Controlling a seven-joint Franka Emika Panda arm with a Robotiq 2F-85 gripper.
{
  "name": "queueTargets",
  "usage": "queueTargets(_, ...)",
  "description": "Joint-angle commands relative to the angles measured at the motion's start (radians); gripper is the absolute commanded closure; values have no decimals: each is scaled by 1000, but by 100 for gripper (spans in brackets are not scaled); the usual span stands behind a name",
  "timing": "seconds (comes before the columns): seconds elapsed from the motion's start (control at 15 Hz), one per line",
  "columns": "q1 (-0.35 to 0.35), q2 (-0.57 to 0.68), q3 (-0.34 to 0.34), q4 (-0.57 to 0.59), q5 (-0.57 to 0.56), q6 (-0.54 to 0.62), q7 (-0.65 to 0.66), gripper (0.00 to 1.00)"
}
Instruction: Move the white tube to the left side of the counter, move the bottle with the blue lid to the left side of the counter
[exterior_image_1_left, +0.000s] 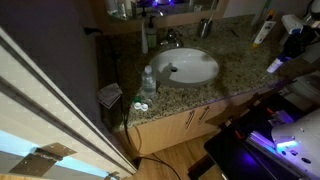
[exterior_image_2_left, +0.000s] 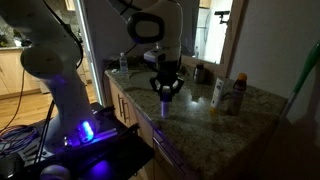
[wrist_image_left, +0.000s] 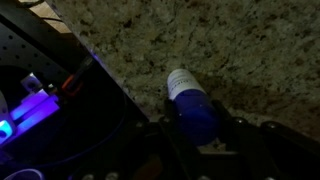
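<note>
The counter (exterior_image_2_left: 225, 122) fills the exterior views, and my arm hangs over its front edge at the end away from the sink (exterior_image_1_left: 190, 66). The gripper (exterior_image_2_left: 165, 95) points straight down there, low over the stone. The white tube (exterior_image_2_left: 217, 95) stands upright further back on the same stretch, well apart from the gripper; I can't judge whether that is its final spot.

The step in hand looks like the pick of the bottle with the blue lid (wrist_image_left: 193, 103). It seems to hang upright above the stone close to the front edge, between my fingers. Its long axis runs away from the wrist, pale end pointing down at the stone and blue end tucked under the gripper. The jaws stand one on each side of it, gripping it.

Next, I think, comes a carry along the counter towards the left side.
</note>
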Motion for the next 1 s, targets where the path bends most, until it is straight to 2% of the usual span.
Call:
queueTargets(0.0, 20, -62, -4, 31, 31, -62, -31, 85)
queueTargets(0.2, 87, -203, -10, 102, 118, -188, -158, 85)
queueTargets(0.4, 131, -326, -15, 209, 204, -385, -282, 85)
queueTargets(0.47, 91, -247, 19, 167, 171, -285, -209, 60)
queueTargets(0.6, 102, -322, 19, 207, 196, -369, -248, 60)
queueTargets(0.67, 103, -314, 36, 199, 185, -368, -238, 85)
queueTargets(0.8, 172, -304, 80, 206, 209, -390, -270, 85)
queueTargets(0.93, 241, -301, 172, 233, 232, -405, -248, 85)
